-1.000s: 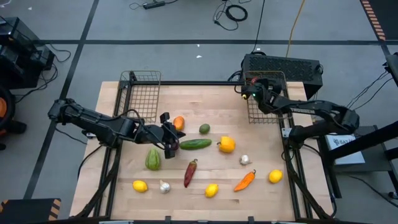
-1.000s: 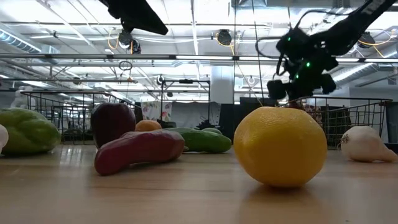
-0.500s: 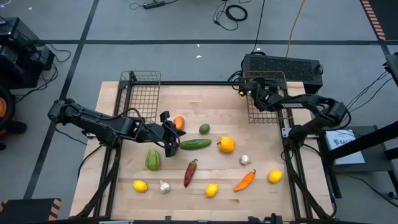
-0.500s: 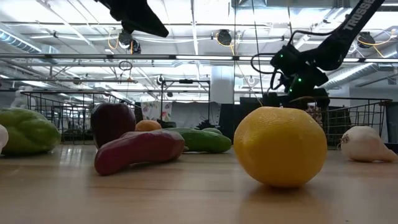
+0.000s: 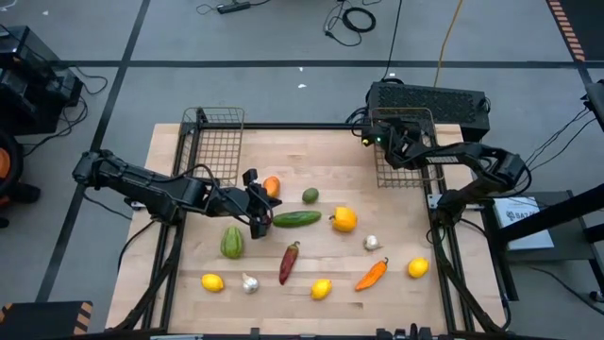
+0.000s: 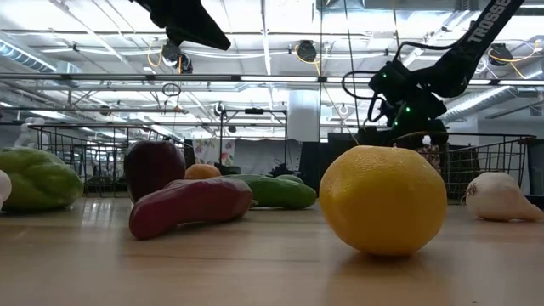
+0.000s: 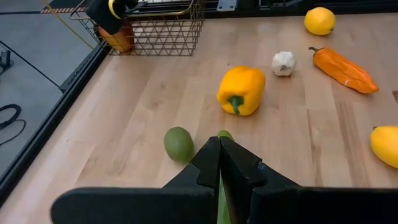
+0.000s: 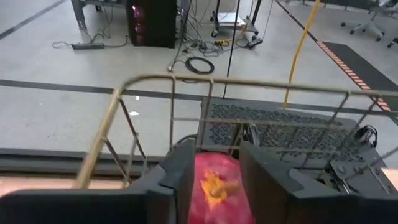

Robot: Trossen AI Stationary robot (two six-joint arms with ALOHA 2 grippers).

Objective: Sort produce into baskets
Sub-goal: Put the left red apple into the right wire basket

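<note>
1. High view: the sorting has barely begun. The left basket (image 5: 213, 138) shows nothing in it, and about twelve pieces lie loose on the table (image 5: 170, 283). The right gripper (image 5: 385, 142) hangs over the right basket (image 5: 408, 168). The left gripper (image 5: 257, 215) is well above the table with the cucumber (image 5: 295, 218) below and just beside it. The yellow pepper (image 5: 344, 219) lies beyond the cucumber's far end and the green squash (image 5: 232, 241) lies close on the gripper's other side.

2. Low view: the right gripper sits at the right basket's rim height, well behind the near lemon (image 6: 382, 200). I cannot tell here whether it holds anything.

3. Left wrist view: the left gripper's fingers are pressed together and hold nothing. A sliver of cucumber shows directly under the tips, and the avocado (image 7: 178, 143) lies just off to one side.

4. Right wrist view: a red apple (image 8: 214, 180) shows between the right gripper's fingers, which are opening above it. It lies free in the basket, with the basket's rim ahead. Judged from this, the apple is already in, and everything on the table remains to be sorted.
</note>
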